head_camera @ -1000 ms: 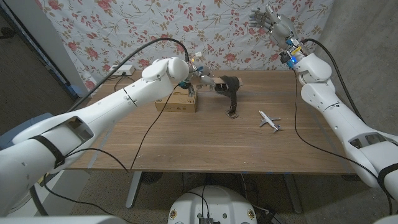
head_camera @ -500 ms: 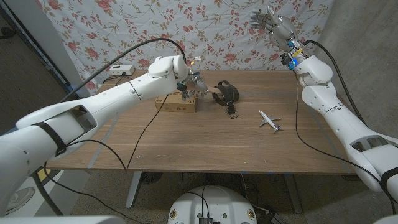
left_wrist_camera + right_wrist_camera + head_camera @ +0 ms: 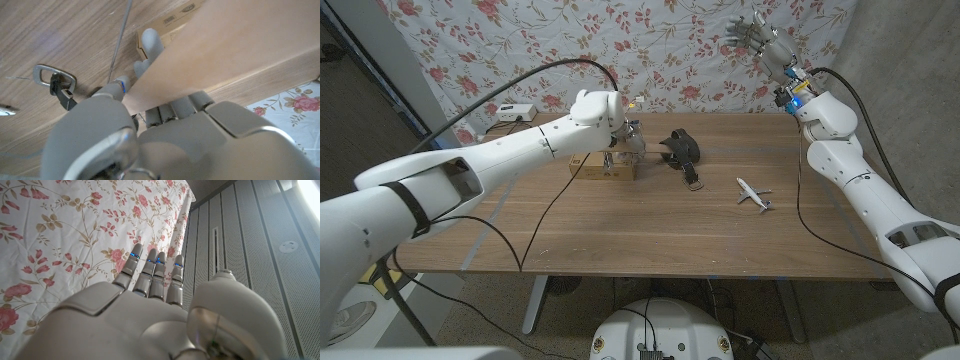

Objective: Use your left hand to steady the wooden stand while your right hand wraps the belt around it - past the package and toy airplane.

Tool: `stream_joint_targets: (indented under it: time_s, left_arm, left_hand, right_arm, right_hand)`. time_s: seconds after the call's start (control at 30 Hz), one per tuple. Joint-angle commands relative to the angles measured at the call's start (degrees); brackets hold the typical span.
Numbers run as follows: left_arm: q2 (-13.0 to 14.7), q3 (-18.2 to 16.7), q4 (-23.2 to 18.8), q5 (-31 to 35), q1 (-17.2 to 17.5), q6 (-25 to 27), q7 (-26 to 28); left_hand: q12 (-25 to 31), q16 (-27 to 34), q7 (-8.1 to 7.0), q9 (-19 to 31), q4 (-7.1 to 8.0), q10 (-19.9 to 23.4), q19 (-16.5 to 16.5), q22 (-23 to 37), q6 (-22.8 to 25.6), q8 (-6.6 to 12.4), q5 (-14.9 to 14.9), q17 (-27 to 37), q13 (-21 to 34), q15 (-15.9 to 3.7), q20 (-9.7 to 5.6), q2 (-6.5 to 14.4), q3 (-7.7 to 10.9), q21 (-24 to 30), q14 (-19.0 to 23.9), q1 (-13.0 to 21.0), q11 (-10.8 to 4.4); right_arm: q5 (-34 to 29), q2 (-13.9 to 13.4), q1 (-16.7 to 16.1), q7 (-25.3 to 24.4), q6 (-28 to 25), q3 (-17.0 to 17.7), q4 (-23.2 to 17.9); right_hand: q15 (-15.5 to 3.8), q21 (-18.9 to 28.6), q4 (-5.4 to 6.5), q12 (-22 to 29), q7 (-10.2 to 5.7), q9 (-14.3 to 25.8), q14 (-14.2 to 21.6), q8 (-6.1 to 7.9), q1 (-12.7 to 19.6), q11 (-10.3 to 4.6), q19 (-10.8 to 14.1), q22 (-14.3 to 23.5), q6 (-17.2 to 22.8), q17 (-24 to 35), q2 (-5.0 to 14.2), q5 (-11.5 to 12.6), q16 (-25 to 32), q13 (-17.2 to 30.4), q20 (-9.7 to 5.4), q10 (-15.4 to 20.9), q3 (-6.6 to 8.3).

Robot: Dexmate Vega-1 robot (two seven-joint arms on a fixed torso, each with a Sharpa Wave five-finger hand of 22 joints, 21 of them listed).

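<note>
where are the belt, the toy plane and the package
belt [image 3: 682, 152], head view, on its dark coil
toy plane [image 3: 753, 193], head view, on its body
package [image 3: 603, 169], head view, on its front side

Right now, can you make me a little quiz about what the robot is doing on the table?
1. True or false: the right hand is raised in the air, away from the table.
2. Which lies nearest the toy airplane? A) the belt B) the package C) the left hand
3. Fill in: the left hand is over the ____.

Key
1. True. It is up by the flowered cloth, holding nothing.
2. A, the belt.
3. Package. Whether it grips anything there, I cannot tell.
</note>
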Motion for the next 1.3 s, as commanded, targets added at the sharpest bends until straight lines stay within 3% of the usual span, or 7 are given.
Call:
stream_joint_targets:
  time_s: [0.03,0.2,0.37,0.73,0.97,1.13,1.3]
  left_arm:
    - [-2.1,6.7,3.6,6.7,-4.1,3.6,-4.9]
    - [-3.7,10.1,6.0,10.1,-6.5,4.5,-8.9]
    - [-5.0,13.6,7.5,14.9,-8.4,5.1,-12.0]
    - [-2.9,15.3,1.7,31.7,-6.4,7.9,-12.0]
    - [3.6,-4.2,-12.0,24.9,9.7,5.3,11.0]
    - [6.2,-19.3,-18.8,12.5,22.3,-4.4,30.7]
    - [7.1,-29.7,-21.0,0.4,29.8,-14.6,40.7]
  left_hand:
    - [-6.4,-3.9,-0.49,-2.1,0.42,-2.5,-3.0,-0.2,-2.0,-2.71,-0.8,-4.1,-6.1,0.66,1.9,-1.3,-1.72,-2.7,-6.1,-1.0,-0.2]
    - [-20.1,-18.5,-2.4,-6.6,3.7,-10.3,-12.1,-0.5,-7.4,-8.18,0.6,-15.5,-16.1,1.53,6.08,-4.5,-0.95,-13.1,-22.4,-3.6,-0.26]
    - [-31.3,-28.1,-5.29,-10.1,5.19,-20.6,-21.3,-0.4,-16.4,-14.06,1.8,-19.8,-21.8,5.5,10.19,-7.7,-2.63,-22.3,-38.0,-4.7,0.53]
    - [-43.4,-36.6,-9.0,-12.4,8.49,-35.1,-33.5,-0.1,-34.0,-25.85,1.1,-20.0,-26.3,10.8,11.25,-7.5,-9.37,-33.5,-57.4,-11.6,1.78]
    - [-46.6,-38.8,-11.29,-12.5,9.2,-40.8,-36.3,0.0,-38.0,-29.21,-0.8,-19.8,-26.9,12.64,12.84,-7.4,-12.9,-36.6,-62.9,-17.6,2.43]
    - [-47.8,-39.6,-12.4,-12.6,9.02,-42.7,-36.7,0.0,-38.4,-29.89,-1.3,-19.8,-27.2,13.56,13.97,-7.8,-14.02,-37.4,-64.8,-19.3,2.71]
    - [-48.4,-39.8,-13.48,-12.7,8.85,-43.4,-37.3,0.0,-39.4,-30.65,-1.6,-19.9,-27.5,13.92,13.99,-8.1,-14.72,-38.2,-65.6,-20.3,2.94]
  right_arm:
    - [0.4,-0.1,-0.6,-0.3,0.6,0.5,0.0]
    - [0.3,-0.1,-0.7,-0.5,0.7,0.6,0.1]
    - [0.3,0.1,-0.3,-0.3,0.7,0.5,0.6]
    - [-0.2,0.6,0.1,-0.9,0.3,0.0,1.0]
    - [-1.4,0.6,-0.2,-2.5,-0.4,-0.5,-0.2]
    - [-2.2,0.9,-0.6,-4.2,-1.1,-0.9,-1.5]
    - [-3.2,1.0,-0.9,-5.8,-1.8,-1.4,-2.5]
  right_hand:
    - [0.0,-0.4,-0.31,0.6,-0.01,0.1,0.3,0.29,0.0,0.02,0.4,0.0,0.6,0.0,0.35,0.4,0.4,0.2,0.01,0.4,-0.03]
    - [0.03,-0.5,-0.35,0.6,0.08,0.1,0.3,0.29,-0.1,-0.01,0.5,0.0,0.6,-0.1,0.36,0.4,0.4,0.2,-0.02,0.5,-0.06]
    - [0.01,-0.5,-0.38,0.7,0.02,0.1,0.3,0.29,-0.2,0.01,0.6,0.0,0.7,-0.2,0.4,0.4,0.5,0.1,-0.03,0.6,-0.07]
    - [0.05,-0.7,-0.49,0.8,0.05,0.1,0.3,0.3,-0.3,0.09,0.7,0.1,0.9,-0.4,0.51,0.4,0.5,0.1,-0.04,0.8,-0.05]
    - [0.1,-0.8,-0.63,0.7,0.21,0.1,0.2,0.3,-0.3,0.07,0.6,0.1,1.0,-0.6,0.57,0.4,0.6,0.1,0.01,0.7,0.0]
    - [0.14,-0.9,-0.7,0.7,0.24,0.0,0.0,0.26,-0.3,0.08,0.5,0.1,1.0,-0.7,0.68,0.4,0.6,0.1,0.0,0.5,0.05]
    - [0.16,-1.1,-0.72,0.6,0.25,0.1,-0.1,0.22,-0.4,0.13,0.5,0.1,0.9,-0.8,0.77,0.4,0.6,0.1,-0.03,0.4,0.07]
